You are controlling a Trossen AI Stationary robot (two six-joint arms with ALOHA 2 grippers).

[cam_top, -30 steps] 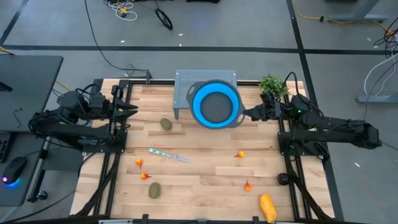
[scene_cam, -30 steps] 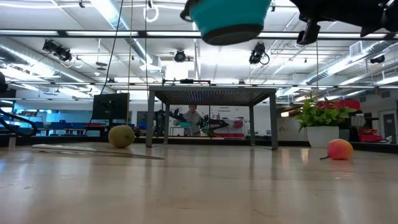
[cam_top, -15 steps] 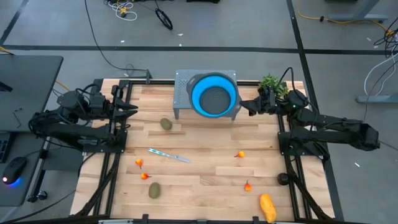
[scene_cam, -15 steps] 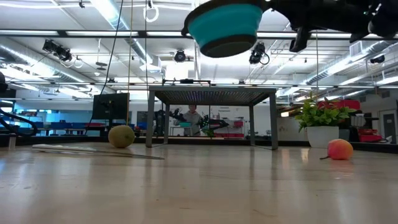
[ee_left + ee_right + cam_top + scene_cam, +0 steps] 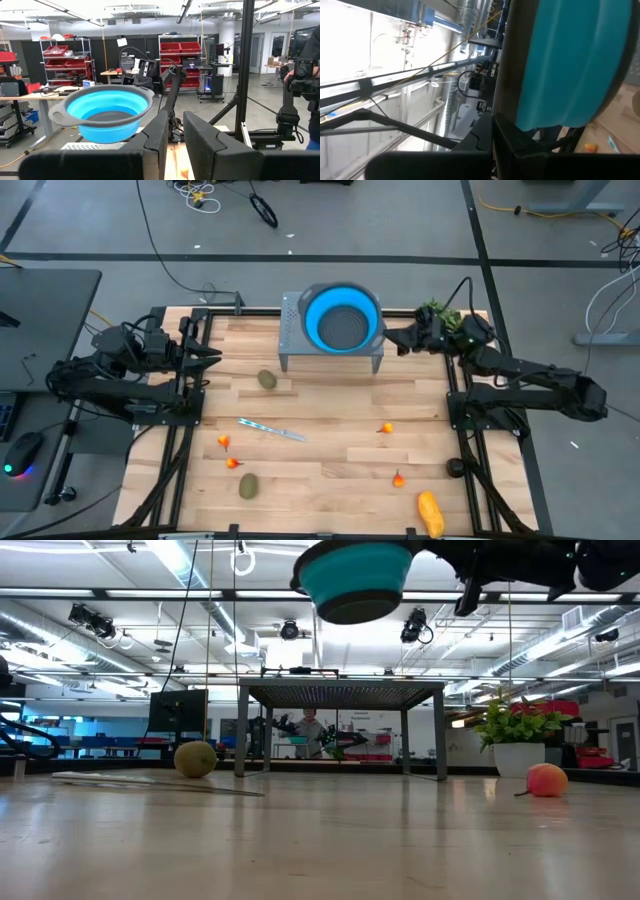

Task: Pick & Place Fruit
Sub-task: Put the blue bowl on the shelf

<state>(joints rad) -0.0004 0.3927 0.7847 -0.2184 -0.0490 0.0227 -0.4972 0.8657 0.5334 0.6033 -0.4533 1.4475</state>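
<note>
My right gripper (image 5: 390, 339) is shut on a blue bowl (image 5: 343, 320) with a grey rim, high over the grey perforated stand (image 5: 291, 346) at the table's far middle. The fruit lies on the wooden table. One kiwi-like oval (image 5: 267, 379) rests near the stand, another (image 5: 248, 485) sits near the front left. A yellow-orange fruit (image 5: 430, 513) lies at the front right. Several tiny red-orange ones (image 5: 387, 428) are scattered between. My left gripper (image 5: 212, 358) waits at the table's left edge, its fingers (image 5: 160, 140) a narrow gap apart with nothing between them. My right gripper pinches the bowl's grey rim (image 5: 381, 337) on the side toward the table's right edge. Its fingers reach in about level from the right. The bowl hangs clear above the stand, opening up, nearly level.
A slim silvery knife-like stick (image 5: 272, 430) lies left of the table's middle. A potted green plant (image 5: 437, 315) stands at the far right corner, just behind my right arm. Dark frame rails run along both side edges.
My right gripper has carried the blue bowl toward the table's far edge, staying shut on its rim. The bowl has gone from over the stand's near edge to over the stand's top, still opening up and clear of it.
</note>
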